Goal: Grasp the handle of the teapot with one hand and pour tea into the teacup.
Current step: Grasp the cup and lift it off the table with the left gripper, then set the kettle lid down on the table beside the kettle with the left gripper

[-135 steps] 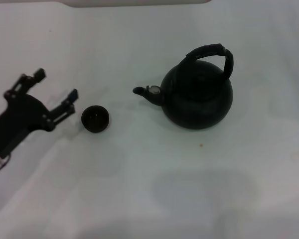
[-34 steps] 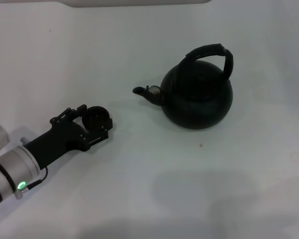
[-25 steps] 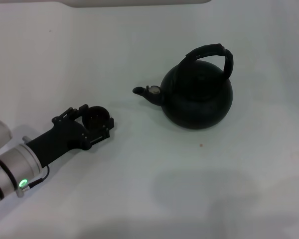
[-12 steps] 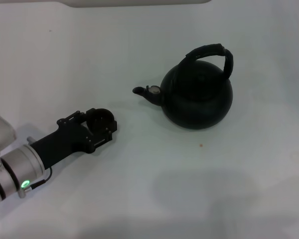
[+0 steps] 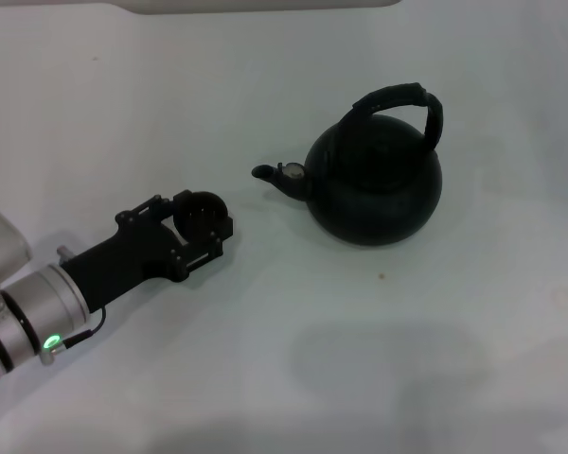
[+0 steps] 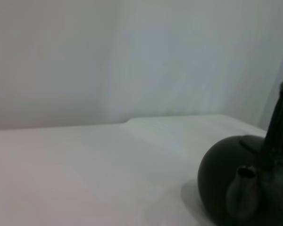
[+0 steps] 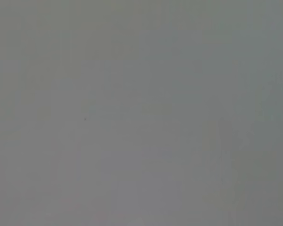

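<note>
1. Left end effector (image 5: pixel 201 230), black, at centre-left of the head view, has its fingers closed around the small round black teacup (image 5: pixel 201 212), one finger on each side.
2. Teacup lies left of the spout (image 5: pixel 265 173), apart from it, on the white surface (image 5: pixel 379 359).
3. Large round black teapot (image 5: pixel 377 184) stands upright at upper right of centre, spout pointing left; its thick black arched handle (image 5: pixel 404 102) rises over the top, untouched.
4. Left wrist view shows the teapot (image 6: pixel 247 190) at lower right of the frame, spout facing the camera.
5. Right end effector: out of sight; right wrist view is uniform grey.
</note>
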Controlling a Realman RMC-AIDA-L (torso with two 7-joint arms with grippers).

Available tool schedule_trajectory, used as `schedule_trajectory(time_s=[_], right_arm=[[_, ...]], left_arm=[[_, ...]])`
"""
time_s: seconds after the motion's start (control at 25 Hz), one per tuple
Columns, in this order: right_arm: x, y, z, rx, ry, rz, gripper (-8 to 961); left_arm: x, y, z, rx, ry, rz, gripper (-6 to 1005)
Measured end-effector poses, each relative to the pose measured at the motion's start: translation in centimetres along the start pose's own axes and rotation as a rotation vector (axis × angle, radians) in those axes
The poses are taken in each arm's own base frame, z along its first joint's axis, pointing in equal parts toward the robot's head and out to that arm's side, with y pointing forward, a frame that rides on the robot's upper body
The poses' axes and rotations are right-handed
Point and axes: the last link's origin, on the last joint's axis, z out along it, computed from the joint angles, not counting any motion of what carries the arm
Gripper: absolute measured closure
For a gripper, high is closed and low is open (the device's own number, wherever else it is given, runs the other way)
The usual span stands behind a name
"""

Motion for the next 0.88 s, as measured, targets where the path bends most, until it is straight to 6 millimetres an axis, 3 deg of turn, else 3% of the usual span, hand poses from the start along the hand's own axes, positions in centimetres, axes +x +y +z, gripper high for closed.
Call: schedule_trajectory(time_s=[0.44,0.88], right_arm=[[0.0,0.1,0.0,-0.006,0.000,-0.003,106],[-0.1,0.5,-0.2,-0.016,-0.016,0.001,107]], left_arm=[[1.3,-1.1,-0.3,-0.022,-0.020,0.013,285],[2.6,-1.6,1.4,-0.080,-0.075,0.048,286]])
